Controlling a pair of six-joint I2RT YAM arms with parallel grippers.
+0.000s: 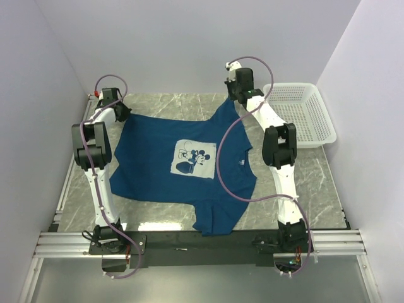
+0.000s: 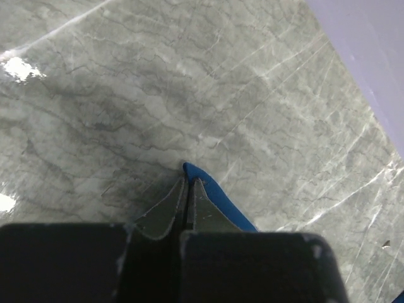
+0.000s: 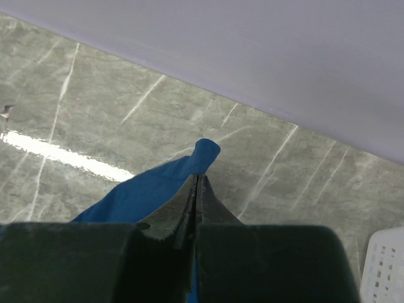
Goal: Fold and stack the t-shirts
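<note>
A dark blue t-shirt (image 1: 170,158) with a white square cartoon print lies spread on the marble table, its near part hanging over the front edge. My left gripper (image 1: 120,112) is shut on the shirt's far left corner; in the left wrist view the blue cloth (image 2: 218,199) pokes out beside the closed gripper (image 2: 189,182). My right gripper (image 1: 235,96) is shut on the far right corner and holds it raised; in the right wrist view the cloth (image 3: 158,189) sticks out past the closed gripper (image 3: 197,177).
A white plastic mesh basket (image 1: 303,113) stands at the far right of the table; its corner shows in the right wrist view (image 3: 385,265). Walls close in the table at the back and sides. A purple cable loops over the shirt's right side.
</note>
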